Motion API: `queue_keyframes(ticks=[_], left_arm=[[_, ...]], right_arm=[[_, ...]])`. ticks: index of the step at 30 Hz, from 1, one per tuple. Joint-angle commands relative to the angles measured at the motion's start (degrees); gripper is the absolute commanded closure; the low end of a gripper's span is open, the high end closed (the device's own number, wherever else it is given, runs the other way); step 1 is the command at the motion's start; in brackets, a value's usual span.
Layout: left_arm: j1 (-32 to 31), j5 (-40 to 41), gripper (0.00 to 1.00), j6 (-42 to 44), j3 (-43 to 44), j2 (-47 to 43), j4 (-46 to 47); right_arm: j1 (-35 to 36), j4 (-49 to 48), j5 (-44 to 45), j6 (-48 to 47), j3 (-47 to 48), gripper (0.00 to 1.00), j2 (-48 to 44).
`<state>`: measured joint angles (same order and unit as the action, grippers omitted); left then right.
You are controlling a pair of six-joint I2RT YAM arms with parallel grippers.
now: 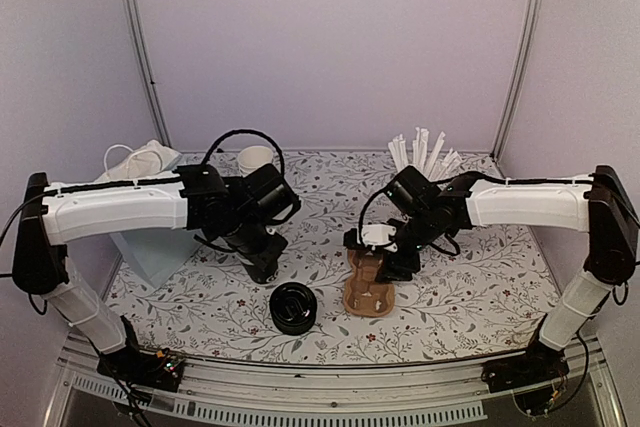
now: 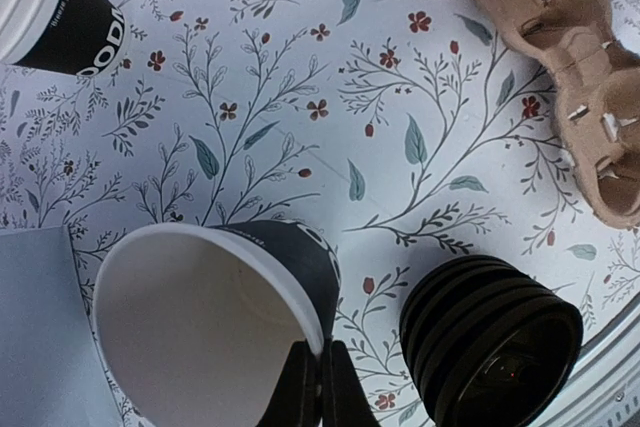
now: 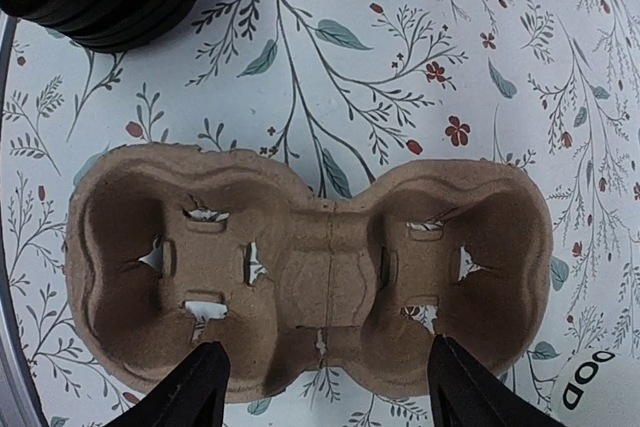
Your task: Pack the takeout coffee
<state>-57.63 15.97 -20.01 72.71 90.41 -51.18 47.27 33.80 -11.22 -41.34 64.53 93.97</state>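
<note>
Left gripper (image 2: 322, 387) pinched black paper cup (image 2: 190, 327) by its rim | right gripper (image 3: 330, 387) spread wide above pulp carrier (image 3: 310, 267) | cup unlidded, not yet in carrier

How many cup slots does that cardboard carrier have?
2. One at each end of the cardboard carrier: left slot, right slot in the right wrist view. Both look empty.
</note>
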Motion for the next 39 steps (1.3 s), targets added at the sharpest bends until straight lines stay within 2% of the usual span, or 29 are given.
queue_keyframes(ticks=[1,14,19,24,31,39], left_arm=[[0.01,0.38,1.00,-1.06,-1.56,-1.44,4.72],[0.11,-0.23,0.78,-0.69,-1.90,-2.62,5.43],[0.10,0.48,0.76,-0.91,-1.28,-4.07,5.46],[0.09,2.40,0.75,-1.22,-1.10,-6.35,6.13],[0.10,4.45,0.74,-0.87,-1.37,-8.53,7.28],[0.55,5.05,0.74,-0.01,-2.19,-9.29,9.09]], right_arm=[[0.70,-0.31,0.57,0.60,3.62,0.28,3.64],[1.25,2.44,0.11,0.08,8.36,0.25,11.73],[1.33,3.35,1.37,0.30,8.75,0.24,13.78],[1.23,5.48,2.95,0.22,7.77,0.32,14.03],[0.48,7.04,6.00,0.53,1.73,0.35,9.27],[-4.21,9.35,7.97,1.57,-5.86,0.37,2.53]])
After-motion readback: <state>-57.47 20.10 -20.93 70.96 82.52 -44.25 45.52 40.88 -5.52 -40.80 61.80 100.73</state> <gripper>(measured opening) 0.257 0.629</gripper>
